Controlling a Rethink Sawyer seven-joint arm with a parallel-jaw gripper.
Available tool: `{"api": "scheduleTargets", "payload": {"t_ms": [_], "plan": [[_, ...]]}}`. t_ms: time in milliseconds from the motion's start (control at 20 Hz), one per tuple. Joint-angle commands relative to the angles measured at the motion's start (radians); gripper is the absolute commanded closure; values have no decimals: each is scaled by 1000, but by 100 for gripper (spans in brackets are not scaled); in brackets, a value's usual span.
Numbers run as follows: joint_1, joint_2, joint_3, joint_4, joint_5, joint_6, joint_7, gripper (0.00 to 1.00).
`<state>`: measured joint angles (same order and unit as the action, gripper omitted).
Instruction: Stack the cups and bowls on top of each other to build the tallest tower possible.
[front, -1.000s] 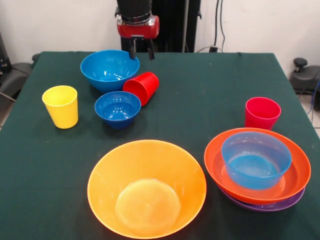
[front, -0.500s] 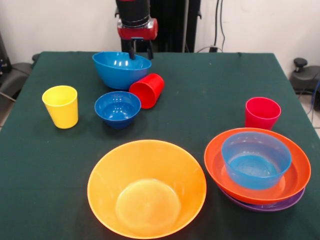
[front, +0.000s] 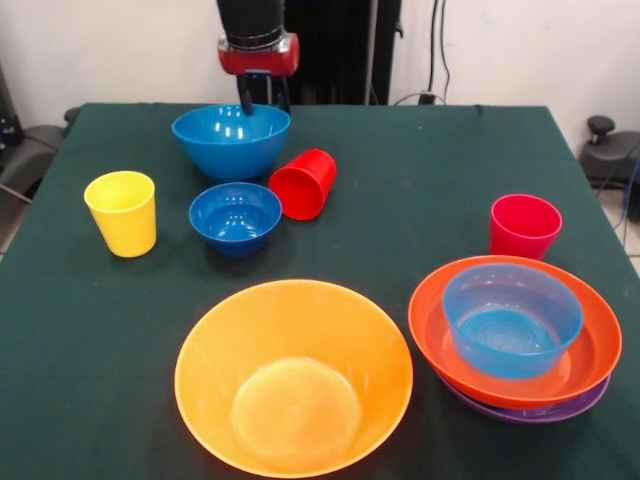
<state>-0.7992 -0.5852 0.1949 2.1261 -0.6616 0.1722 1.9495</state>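
The table (front: 420, 170) carries everything. Largest is the orange bowl (front: 293, 375) at six o'clock, empty. At four o'clock sits the tower (front: 515, 335): a purple bowl (front: 530, 412) lowest, a red-orange bowl (front: 590, 345) in it, a pale blue bowl (front: 512, 318) on top. The pinkish-red cup (front: 525, 226) stands upright just beyond it, at three o'clock. At eleven o'clock the big blue bowl (front: 230, 140) rests on the table below the gripper (front: 262, 100), whose open jaws straddle its far rim, one finger inside and one outside. Just beside it, nearer centre, lies the red cup (front: 303, 183) on its side, and the small dark blue bowl (front: 235, 217) stands below. The yellow cup (front: 122, 212) is upright at nine o'clock.

The step in hand looks like gripping the big blue bowl to carry it toward the tower. The next move calls for a long cross-table pass to four o'clock, clearing the red cup, then centring over the pale blue bowl.

Against a second ago, the bowl has shifted a little on the table; the red cup has rolled slightly toward three o'clock.
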Motion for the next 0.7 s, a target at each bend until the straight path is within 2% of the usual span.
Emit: {"api": "scheduleTargets", "payload": {"t_ms": [50,400,700], "plan": [[32,-31,89,-168,-19,43,-30,0],[67,-8,127,-236,2,72,-38,0],[85,59,141,-301,1,61,-31,0]]}}
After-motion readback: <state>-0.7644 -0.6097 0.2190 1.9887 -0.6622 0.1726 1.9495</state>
